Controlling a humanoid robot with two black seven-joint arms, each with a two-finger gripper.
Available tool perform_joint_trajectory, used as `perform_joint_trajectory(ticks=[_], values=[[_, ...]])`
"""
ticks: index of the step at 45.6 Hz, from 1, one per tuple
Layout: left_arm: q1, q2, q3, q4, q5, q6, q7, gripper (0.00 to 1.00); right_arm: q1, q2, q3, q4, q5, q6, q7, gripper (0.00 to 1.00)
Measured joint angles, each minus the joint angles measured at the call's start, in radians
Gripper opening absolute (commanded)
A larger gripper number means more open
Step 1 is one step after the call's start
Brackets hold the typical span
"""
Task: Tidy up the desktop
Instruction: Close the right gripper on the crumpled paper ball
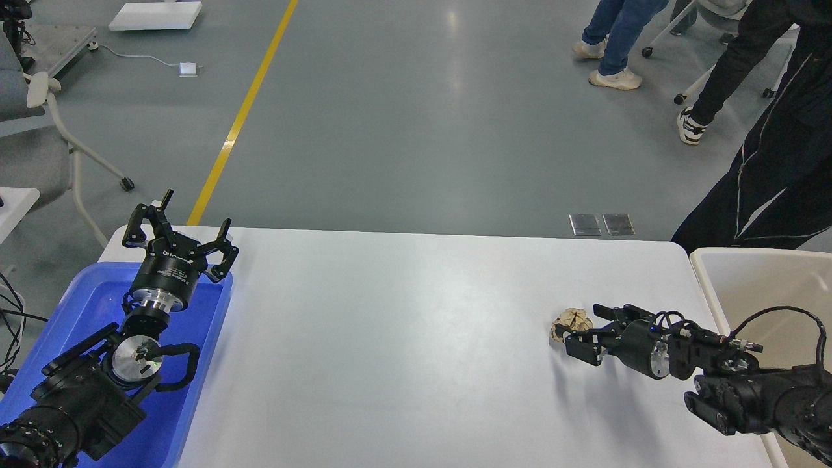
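The white desktop [403, 338] fills the middle of the head view. A small crumpled brown paper wad [569, 321] lies on it at the right. My right gripper [583, 325] lies low over the desktop, pointing left. Its fingers are spread, one behind the wad and one in front of it, and the wad sits at their tips. I cannot tell whether they touch it. My left gripper [179, 224] is open and empty, raised over the far corner of the blue tray [201, 364] at the left.
A beige-white bin [747, 273] stands against the desktop's right edge, under my right arm. People stand on the floor beyond the far right corner. A chair stands at the far left.
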Motion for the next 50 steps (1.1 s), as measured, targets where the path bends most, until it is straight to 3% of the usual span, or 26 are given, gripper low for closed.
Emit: perform_joint_trajectory(ticks=[2, 16, 22, 36, 39, 50], values=[[0.000, 0.000, 0.000, 0.000, 0.000, 0.000, 0.000, 1.00, 0.000, 0.003, 0.000, -0.001, 0.000, -0.002, 0.000, 0.87], [0.000, 0.000, 0.000, 0.000, 0.000, 0.000, 0.000, 1.00, -0.005, 0.013, -0.008, -0.025, 0.000, -0.006, 0.000, 0.86], [0.000, 0.000, 0.000, 0.000, 0.000, 0.000, 0.000, 1.00, -0.009, 0.016, -0.010, -0.029, 0.000, -0.006, 0.000, 0.79], [0.000, 0.000, 0.000, 0.000, 0.000, 0.000, 0.000, 1.00, -0.017, 0.018, -0.030, -0.033, -0.009, -0.007, 0.001, 0.22], [0.000, 0.000, 0.000, 0.000, 0.000, 0.000, 0.000, 1.00, -0.018, 0.018, -0.035, -0.034, -0.010, -0.005, 0.001, 0.00], [0.000, 0.000, 0.000, 0.000, 0.000, 0.000, 0.000, 1.00, -0.027, 0.016, -0.039, -0.051, -0.004, 0.011, -0.001, 0.00]])
